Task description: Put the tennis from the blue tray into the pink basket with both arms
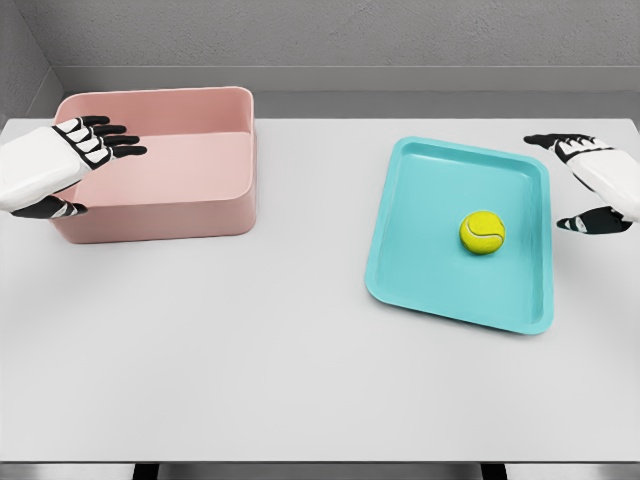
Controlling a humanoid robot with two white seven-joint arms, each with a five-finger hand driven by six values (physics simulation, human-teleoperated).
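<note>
Both hands, left hand (62,165) and right hand (592,180), spread

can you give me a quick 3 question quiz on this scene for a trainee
1. True or false: the tennis ball already lies in the pink basket.
2. Which hand is nearer the ball? A) left hand B) right hand
3. Fill in: the ball rests on the ____ tray.

Key
1. False. It lies on the tray, toward its right side, and the basket holds nothing visible.
2. B. The right hand hangs open just past the tray's right edge; the left hand is open over the basket's left end.
3. Blue (a light turquoise blue), standing on the white table.
</note>
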